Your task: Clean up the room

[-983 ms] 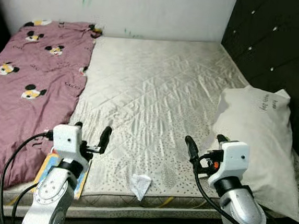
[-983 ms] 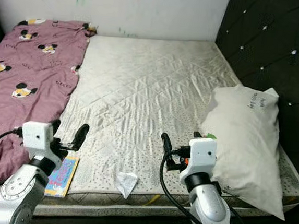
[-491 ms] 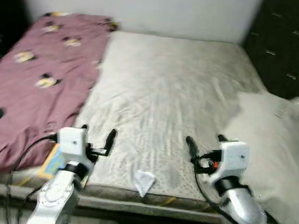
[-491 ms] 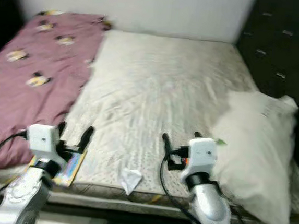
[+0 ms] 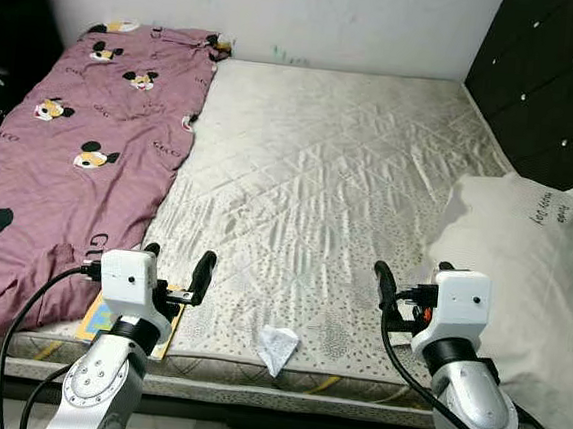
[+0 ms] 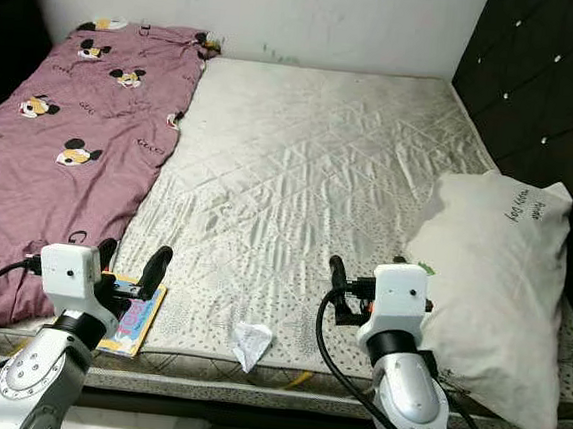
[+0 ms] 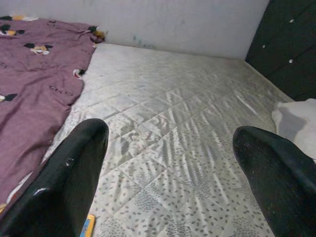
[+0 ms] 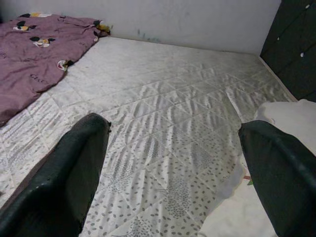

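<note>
A crumpled white tissue (image 5: 276, 346) lies at the front edge of the bare quilted mattress (image 5: 321, 167). A colourful booklet (image 6: 132, 316) rests flat at the front left corner, beside the purple cartoon-mouse blanket (image 5: 62, 145). My left gripper (image 5: 175, 261) hovers open high above the booklet, with nothing between its fingers (image 7: 64, 182). To the right of the tissue, my right gripper (image 5: 413, 278) is open and empty, close to the white pillow (image 5: 518, 265). Both grippers point across the bed toward the wall.
A dark tufted headboard (image 5: 559, 88) runs along the bed's right side, behind the pillow. A white wall (image 5: 284, 14) with small paint marks closes off the far end. A dark area borders the blanket at the far left.
The whole picture has shifted as the camera moved, after a blurred frame. Tissue, booklet, blanket and pillow lie as before. Both grippers stay open and empty.
</note>
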Available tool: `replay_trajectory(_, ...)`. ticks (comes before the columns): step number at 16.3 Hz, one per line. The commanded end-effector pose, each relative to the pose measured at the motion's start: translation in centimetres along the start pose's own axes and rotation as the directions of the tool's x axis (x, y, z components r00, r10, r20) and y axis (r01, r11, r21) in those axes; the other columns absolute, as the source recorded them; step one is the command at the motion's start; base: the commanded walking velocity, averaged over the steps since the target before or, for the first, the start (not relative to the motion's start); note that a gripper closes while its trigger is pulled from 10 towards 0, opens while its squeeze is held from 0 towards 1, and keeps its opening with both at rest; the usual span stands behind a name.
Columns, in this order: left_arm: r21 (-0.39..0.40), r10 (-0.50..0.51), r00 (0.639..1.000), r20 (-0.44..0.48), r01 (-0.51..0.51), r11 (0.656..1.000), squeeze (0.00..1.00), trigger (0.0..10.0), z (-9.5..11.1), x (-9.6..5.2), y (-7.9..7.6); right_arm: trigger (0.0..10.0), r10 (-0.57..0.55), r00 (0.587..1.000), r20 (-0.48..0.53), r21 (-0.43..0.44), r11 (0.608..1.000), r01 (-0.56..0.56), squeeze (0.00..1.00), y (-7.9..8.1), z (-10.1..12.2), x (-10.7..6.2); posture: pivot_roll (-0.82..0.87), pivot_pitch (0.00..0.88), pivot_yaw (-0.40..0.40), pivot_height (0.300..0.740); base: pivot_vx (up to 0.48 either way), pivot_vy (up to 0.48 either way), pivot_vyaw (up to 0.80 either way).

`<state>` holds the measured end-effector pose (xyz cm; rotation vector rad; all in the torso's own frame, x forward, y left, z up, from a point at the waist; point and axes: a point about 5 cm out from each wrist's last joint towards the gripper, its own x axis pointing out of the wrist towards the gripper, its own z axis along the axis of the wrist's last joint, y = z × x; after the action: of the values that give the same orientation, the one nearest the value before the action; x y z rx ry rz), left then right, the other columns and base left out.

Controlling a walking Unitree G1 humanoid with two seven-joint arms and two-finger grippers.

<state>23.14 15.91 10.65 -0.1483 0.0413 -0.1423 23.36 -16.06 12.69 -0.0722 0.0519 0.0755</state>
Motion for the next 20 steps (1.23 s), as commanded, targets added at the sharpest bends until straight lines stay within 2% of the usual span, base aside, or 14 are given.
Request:
replay_trajectory(1,0.017,0.013,1.0,0.008,-0.013,1.0,0.0,10.0,0.3,0.3,0.3,10.0,0.004,1.0,0.002,0.014,1.0,-0.004,0.0,0.1,0.1,0.2,-0.08,0.062,-0.008,0.74,0.0,0.349,0.0)
replay_trajectory(4,-0.004,0.006,1.0,-0.001,-0.006,1.0,0.0,10.0,0.3,0.3,0.0,10.0,0.001,1.0,0.001,0.015,1.0,-0.001,0.0,0.1,0.2,0.1,-0.08,0.07,-0.002,0.74,0.0,0.48,0.0)
replay_trajectory(6,0.006,0.001,1.0,0.007,-0.001,1.0,0.0,10.0,0.3,0.2,-0.1,10.0,-0.018,1.0,0.0,-0.022,1.0,0.018,0.0,0.1,0.3,0.2,-0.08,0.075,0.001,0.74,0.0,0.48,0.0)
replay_trajectory(9,0.016,0.012,1.0,0.025,-0.012,1.0,0.0,10.0,0.6,0.5,0.0,10.0,-0.054,0.998,0.023,0.012,0.998,0.054,0.0,0.0,0.9,0.8,-0.08,0.078,0.004,0.74,0.0,0.48,0.0)
replay_trajectory(11,0.017,0.015,0.999,0.032,-0.015,1.0,0.0,10.0,0.7,0.7,0.1,10.0,-0.046,0.998,0.046,-0.001,0.999,0.046,0.0,0.1,1.2,1.1,-0.08,0.075,0.003,0.74,0.0,0.48,0.0)
replay_trajectory(12,0.05,0.018,0.999,0.048,-0.02,0.999,0.0,10.0,0.9,0.8,0.2,10.0,-0.032,0.997,0.067,-0.013,0.999,0.033,0.0,0.3,1.6,1.3,-0.09,0.078,0.005,0.74,0.0,0.0,0.0)
replay_trajectory(15,0.016,-0.01,0.999,0.045,0.009,1.0,0.0,10.0,0.9,0.8,-0.3,10.0,-0.044,0.998,0.042,-0.032,0.998,0.046,0.0,0.3,1.5,1.5,-0.09,0.084,0.006,0.74,0.0,0.0,0.0)
replay_trajectory(17,0.03,0.041,0.999,0.026,-0.042,0.999,0.0,10.0,0.8,0.8,-0.2,10.0,-0.038,0.998,0.041,0.004,0.999,0.038,0.0,0.0,1.3,1.4,-0.09,0.088,0.006,0.74,0.0,0.0,0.0)
replay_trajectory(19,-0.012,-0.013,0.999,0.037,0.014,1.0,0.0,10.0,1.0,1.0,-0.3,10.0,-0.03,0.999,0.023,0.034,0.999,0.029,0.0,0.1,0.9,1.4,-0.08,0.083,0.004,0.74,0.0,0.0,0.0)
replay_trajectory(20,-0.001,0.001,0.999,0.037,-0.001,1.0,0.0,10.0,1.0,1.0,0.0,10.0,-0.03,0.999,0.019,0.034,0.999,0.029,0.0,0.1,0.8,1.5,-0.08,0.082,0.004,0.74,0.0,0.0,-0.8)
